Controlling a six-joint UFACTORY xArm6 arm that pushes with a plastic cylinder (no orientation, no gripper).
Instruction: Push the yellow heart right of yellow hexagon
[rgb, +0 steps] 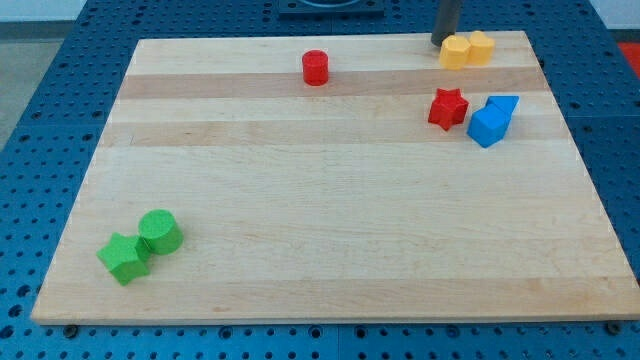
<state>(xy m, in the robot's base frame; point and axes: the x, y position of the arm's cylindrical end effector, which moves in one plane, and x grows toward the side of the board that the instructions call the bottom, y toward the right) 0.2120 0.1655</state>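
While no writing or brand is showing anywhere, a green star (124, 258) and green cylinder (160, 231) are sitting touching at seven o'clock near the wooden board (330, 220)'s bottom-left corner, open wood stretching around them. Farther at two o'clock, a red star (447, 108) is lying beside two touching blue blocks (491, 121). A red cylinder (316, 67) is standing alone at twelve. My tip (441, 42), a bare rod with no claw, is touching the yellow hexagon (456, 51), its right side pressing the yellow heart (481, 46) at the top edge.
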